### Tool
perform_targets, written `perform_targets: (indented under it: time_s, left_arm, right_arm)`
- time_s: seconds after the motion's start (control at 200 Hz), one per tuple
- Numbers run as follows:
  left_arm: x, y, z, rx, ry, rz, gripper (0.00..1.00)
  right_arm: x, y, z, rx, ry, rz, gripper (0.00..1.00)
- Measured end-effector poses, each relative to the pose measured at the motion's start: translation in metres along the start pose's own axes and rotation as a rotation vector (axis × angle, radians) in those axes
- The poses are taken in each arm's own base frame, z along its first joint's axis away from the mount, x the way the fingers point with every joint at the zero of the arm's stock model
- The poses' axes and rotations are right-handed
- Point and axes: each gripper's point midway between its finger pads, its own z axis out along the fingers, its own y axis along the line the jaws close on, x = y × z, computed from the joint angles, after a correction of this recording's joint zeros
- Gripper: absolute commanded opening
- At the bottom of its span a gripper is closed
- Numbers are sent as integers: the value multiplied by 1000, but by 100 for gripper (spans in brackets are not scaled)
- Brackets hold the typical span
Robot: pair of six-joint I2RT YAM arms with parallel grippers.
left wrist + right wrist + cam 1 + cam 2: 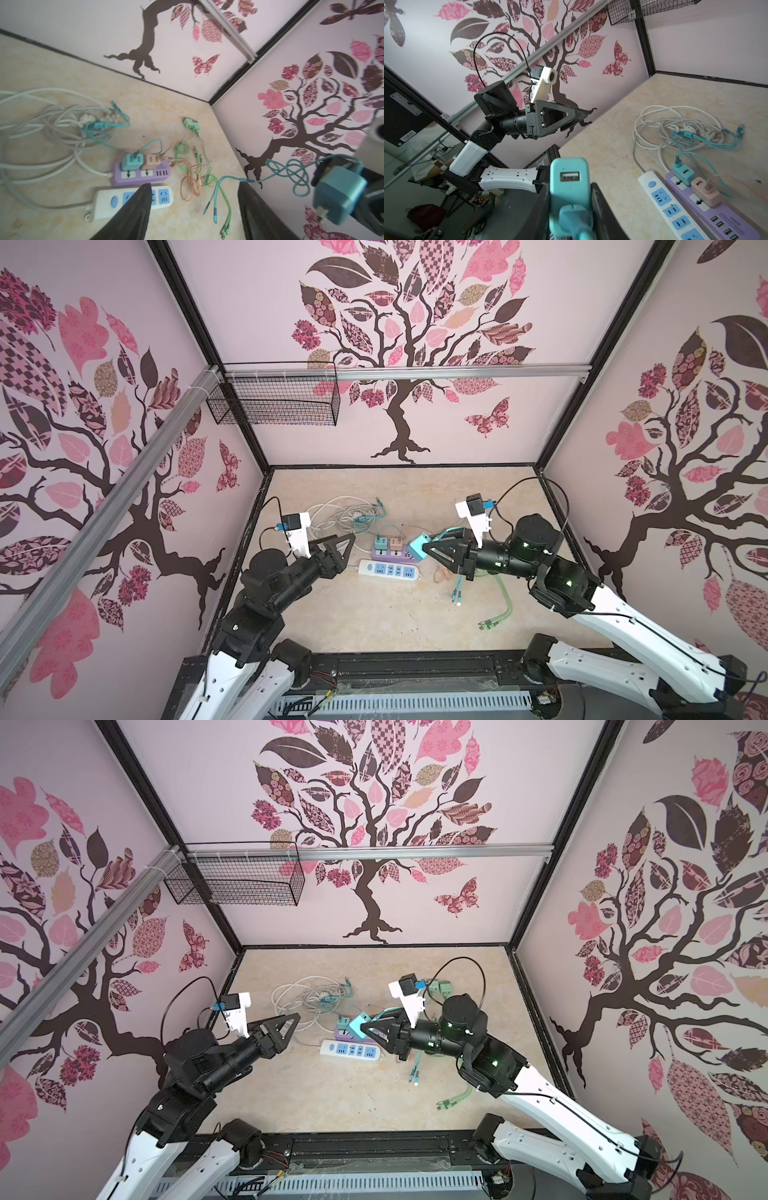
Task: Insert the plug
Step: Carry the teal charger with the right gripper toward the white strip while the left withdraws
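Right gripper [424, 550] clamped on the teal plug [417, 546], held clear above the purple strip [392, 556] and white strip [388, 571], prongs free, likely for lining up with a socket; left gripper [194, 185] jaws apart, empty, beside the strips, seemingly ready to steady one

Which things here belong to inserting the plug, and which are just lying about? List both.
In the job: teal charger plug, held in the right arm's fingers; white power strip; purple power strip (target unclear).
Lying about: white cable coil; green charger; loose green cables; wire basket.
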Motion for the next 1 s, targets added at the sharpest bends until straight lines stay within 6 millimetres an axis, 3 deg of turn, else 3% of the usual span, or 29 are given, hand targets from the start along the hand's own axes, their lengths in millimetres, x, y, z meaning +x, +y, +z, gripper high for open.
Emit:
perform_targets:
  time_s: [0.14,0.24,0.455,0.605,1.0]
  left_arm:
    - [23,44,13,-146,60,-65,69]
    - [30,63,16,-213,80,-92,69]
    - [35,76,16,-276,100,-85,69]
    - [42,86,17,-310,109,-83,68]
    - [96,133,42,-389,205,-134,60]
  right_arm:
    - [11,-6,17,18,52,-17,14]
    - [29,-11,34,40,106,-42,16]
    - [95,5,72,12,287,-134,16]
    - [129,13,87,-14,356,-160,17]
    - [175,-50,113,170,432,-209,15]
